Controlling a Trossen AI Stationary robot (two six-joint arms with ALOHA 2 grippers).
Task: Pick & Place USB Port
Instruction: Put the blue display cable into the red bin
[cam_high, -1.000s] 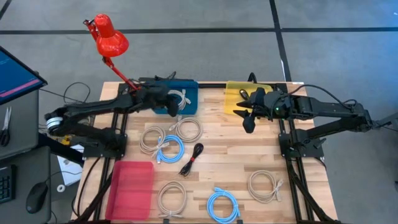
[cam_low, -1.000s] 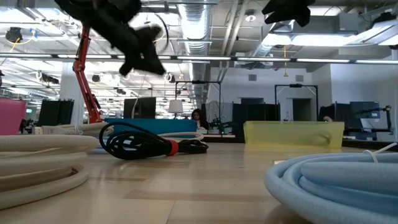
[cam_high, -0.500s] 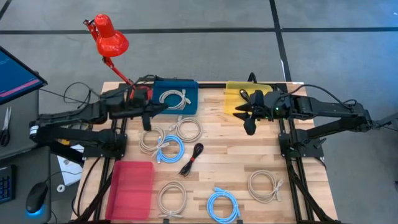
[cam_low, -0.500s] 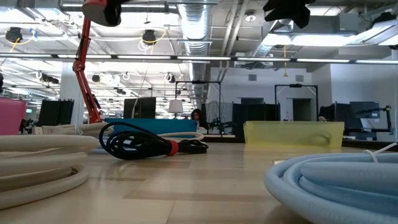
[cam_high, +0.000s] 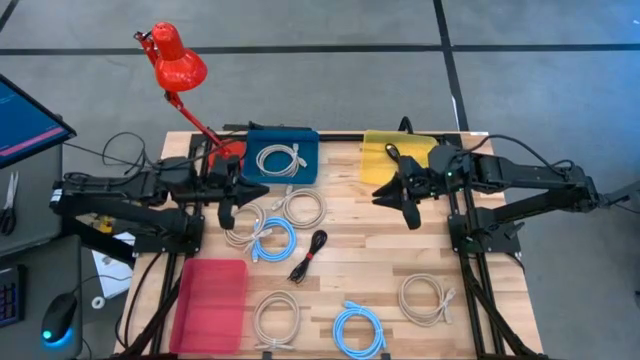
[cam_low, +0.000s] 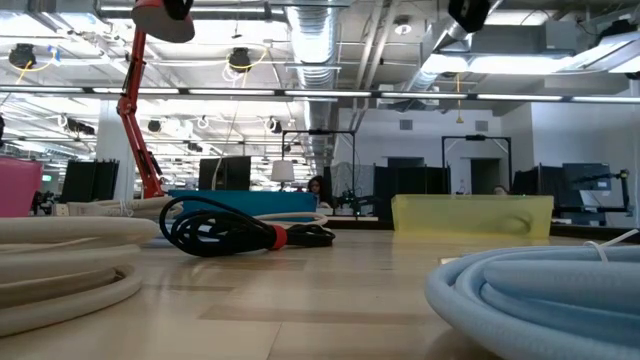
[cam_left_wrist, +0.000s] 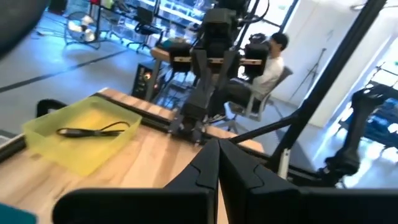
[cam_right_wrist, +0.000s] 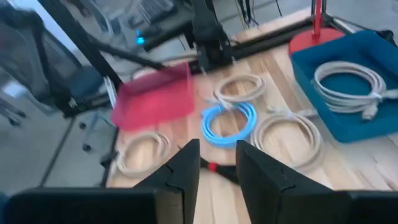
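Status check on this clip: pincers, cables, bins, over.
Left pincer shut, empty, above beige coil. Right pincer parted, empty, beside yellow bin. One beige cable in blue bin; black cable mid-table. Nothing blocking.

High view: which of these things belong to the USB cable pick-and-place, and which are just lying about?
Job, likely:
black cable
blue cable coils
beige cable coils
blue bin
yellow bin
red bin

Lying about:
red lamp
monitor
mouse

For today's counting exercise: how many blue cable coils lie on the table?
2: one blue coil lies mid-table beside the beige coils, and the other blue coil lies at the near edge. None seems hidden.
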